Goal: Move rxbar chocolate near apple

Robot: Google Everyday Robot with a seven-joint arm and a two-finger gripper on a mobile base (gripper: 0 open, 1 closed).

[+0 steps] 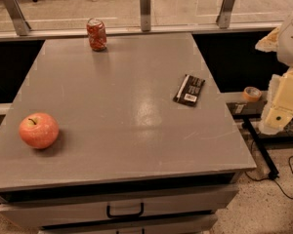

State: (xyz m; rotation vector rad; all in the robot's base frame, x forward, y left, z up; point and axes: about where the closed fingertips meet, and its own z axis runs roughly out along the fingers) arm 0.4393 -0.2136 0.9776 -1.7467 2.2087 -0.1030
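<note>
Camera view: flat black rxbar chocolate wrapper (189, 89) lies on right side of grey table (117, 130), well apart from round red-orange apple (38, 130) at front-left. Cream gripper (282, 106) hangs off right edge, cannot tell its state.

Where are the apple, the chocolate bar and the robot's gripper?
apple (38, 130): camera view, middle of its red skin.
rxbar chocolate (190, 89): camera view, middle of the black wrapper.
gripper (278, 112): camera view, right of the table (136, 150), cream lower end.
</note>
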